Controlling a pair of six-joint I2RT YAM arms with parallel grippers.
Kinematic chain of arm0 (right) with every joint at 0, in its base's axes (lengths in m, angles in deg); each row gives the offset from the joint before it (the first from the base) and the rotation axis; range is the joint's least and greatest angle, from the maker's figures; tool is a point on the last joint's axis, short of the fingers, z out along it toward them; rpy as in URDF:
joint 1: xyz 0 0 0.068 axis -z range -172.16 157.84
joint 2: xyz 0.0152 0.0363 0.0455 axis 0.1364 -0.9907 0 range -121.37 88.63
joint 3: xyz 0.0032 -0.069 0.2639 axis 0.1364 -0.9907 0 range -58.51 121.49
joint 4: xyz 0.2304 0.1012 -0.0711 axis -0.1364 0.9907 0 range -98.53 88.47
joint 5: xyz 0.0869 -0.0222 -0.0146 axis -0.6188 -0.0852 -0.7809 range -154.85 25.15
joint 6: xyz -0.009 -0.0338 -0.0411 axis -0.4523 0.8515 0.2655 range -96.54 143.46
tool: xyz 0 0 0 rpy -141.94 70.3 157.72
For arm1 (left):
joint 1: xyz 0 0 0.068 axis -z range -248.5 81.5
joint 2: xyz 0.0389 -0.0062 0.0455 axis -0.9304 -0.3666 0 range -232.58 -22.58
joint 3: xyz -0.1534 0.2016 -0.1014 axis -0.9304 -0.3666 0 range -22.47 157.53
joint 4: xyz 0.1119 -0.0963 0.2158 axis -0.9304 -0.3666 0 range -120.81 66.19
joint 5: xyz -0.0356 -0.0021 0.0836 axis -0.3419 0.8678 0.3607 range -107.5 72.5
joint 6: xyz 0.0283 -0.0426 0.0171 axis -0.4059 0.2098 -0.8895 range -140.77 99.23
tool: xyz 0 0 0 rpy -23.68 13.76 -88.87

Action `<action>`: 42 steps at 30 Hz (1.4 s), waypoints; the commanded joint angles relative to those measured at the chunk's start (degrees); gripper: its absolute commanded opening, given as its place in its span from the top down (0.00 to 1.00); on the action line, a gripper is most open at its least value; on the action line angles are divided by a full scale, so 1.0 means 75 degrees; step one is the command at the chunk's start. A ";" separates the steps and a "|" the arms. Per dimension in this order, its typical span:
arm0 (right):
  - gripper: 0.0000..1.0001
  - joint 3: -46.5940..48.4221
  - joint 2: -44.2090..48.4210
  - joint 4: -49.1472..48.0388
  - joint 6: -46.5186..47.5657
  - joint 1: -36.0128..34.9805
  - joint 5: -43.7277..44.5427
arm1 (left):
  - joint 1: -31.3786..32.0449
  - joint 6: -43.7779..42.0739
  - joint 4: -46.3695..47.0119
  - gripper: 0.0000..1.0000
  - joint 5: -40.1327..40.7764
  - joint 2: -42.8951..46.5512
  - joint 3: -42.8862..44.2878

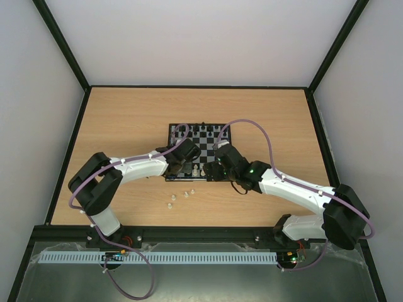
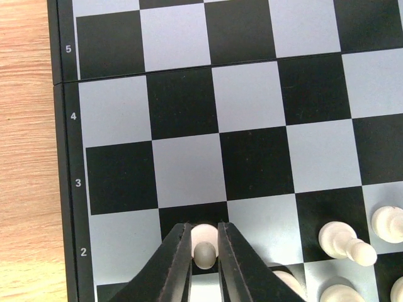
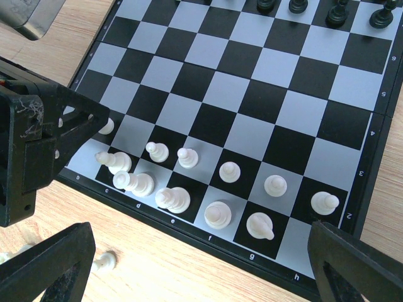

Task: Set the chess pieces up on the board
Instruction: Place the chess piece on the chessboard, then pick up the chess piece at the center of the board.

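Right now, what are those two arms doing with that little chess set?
They are laying out white chessmen on the board. The left gripper sits close around a white pawn standing on the second row; whether it actually grips is unclear. The right gripper hangs wide open over the board's near edge. A few white pieces lie on the table.

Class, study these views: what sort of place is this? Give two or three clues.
Probably a robotics lab test cell: a wooden table boxed in by white panels on black framing, a left arm and right arm bolted at its near edge, over a chessboard.
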 commanded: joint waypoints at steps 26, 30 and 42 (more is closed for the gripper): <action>0.07 0.0181 0.0113 0.0025 0.0080 0.0039 -0.0153 | -0.0113 0.1308 -0.1358 0.59 0.1198 0.2915 -0.1342; 0.07 0.0182 0.0152 0.0042 0.0089 0.0031 -0.0203 | -0.0226 0.1576 -0.1204 0.60 0.1105 0.3163 -0.1894; 0.07 0.0174 0.0153 0.0042 0.0093 0.0028 -0.0282 | -0.0677 0.1572 -0.0402 0.66 0.0936 0.2751 -0.2441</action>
